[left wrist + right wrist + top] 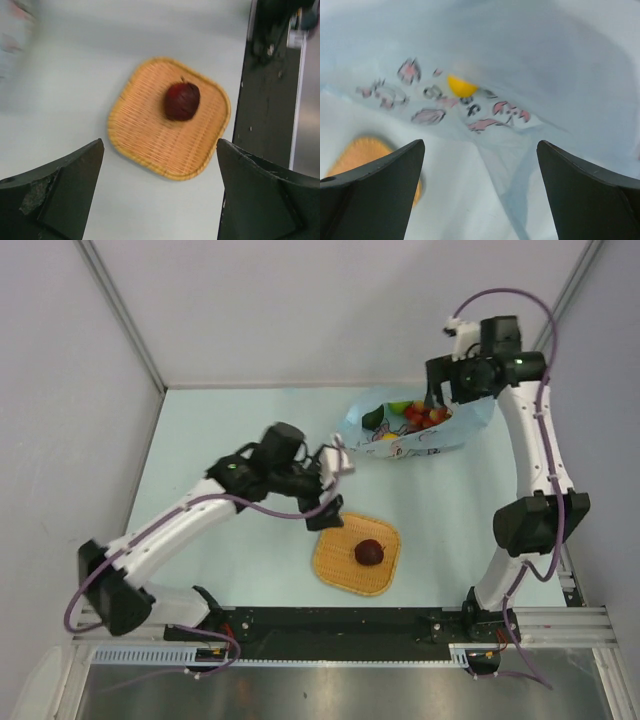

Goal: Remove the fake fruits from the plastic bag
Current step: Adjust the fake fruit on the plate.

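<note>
A plum lay on the tray and other fruits in the bag far right. The left gripper and right gripper gaped empty over a pale table with white walls.

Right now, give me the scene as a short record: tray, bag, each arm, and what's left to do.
tray: woven orange tray near the arm bases, holding one plum
bag: plastic bag on the far side, mouth open, with red, green and yellow fruits inside
left arm: left gripper open and empty, close to the tray
right arm: right gripper open at the bag, gripping nothing
left to do: several fruits not yet out of the bag
</note>
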Motion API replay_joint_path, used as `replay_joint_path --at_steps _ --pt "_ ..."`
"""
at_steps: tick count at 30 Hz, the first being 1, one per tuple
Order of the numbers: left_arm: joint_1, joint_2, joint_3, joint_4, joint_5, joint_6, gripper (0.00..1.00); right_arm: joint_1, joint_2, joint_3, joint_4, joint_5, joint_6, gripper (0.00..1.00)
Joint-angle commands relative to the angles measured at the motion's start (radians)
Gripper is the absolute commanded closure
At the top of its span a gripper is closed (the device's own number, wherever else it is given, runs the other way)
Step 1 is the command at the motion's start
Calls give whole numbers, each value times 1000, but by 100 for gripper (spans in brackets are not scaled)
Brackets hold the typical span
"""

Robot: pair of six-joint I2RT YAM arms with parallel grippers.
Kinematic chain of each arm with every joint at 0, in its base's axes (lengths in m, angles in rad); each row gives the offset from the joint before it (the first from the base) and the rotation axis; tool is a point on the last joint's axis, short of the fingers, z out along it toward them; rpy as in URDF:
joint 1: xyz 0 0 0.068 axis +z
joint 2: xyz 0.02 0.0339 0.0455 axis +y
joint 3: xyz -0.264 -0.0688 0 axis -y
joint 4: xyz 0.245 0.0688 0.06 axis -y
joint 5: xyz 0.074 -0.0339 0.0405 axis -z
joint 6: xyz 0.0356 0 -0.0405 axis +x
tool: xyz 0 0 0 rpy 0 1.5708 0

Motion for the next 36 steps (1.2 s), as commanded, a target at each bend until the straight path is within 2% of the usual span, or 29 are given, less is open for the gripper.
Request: replay_joint_path --at_steps 1,2,4,6,11,14,17,22,26,34,36 --pt "-153 152 21 -53 -62 144 0 -64 -104 55 126 41 258 0" --pt "-171 181 38 -52 -66 144 0 -63 -118 44 115 39 199 0" --pt "-213 261 49 -33 -72 144 0 -66 -184 13 117 72 200 1" --pt "-234 310 64 -13 -89 147 0 -78 -225 -22 106 12 183 0" --pt "-262 450 129 24 -126 115 0 -101 -344 -140 118 18 157 0" --pt "-268 516 164 44 -160 72 0 -208 -358 -171 115 -60 193 0" --pt "-268 589 230 12 -134 32 0 -294 -359 -195 117 -177 243 1" --pt "-284 634 255 -4 -72 35 2 -369 -368 -251 117 -280 261 3" --pt "-304 695 282 -85 -69 24 10 -398 -377 -269 120 -323 287 3" --pt "-308 718 241 -62 -83 30 14 -444 -385 -306 126 -362 310 4" --pt "-308 731 241 -65 -82 32 21 -451 -384 -309 127 -372 316 4"
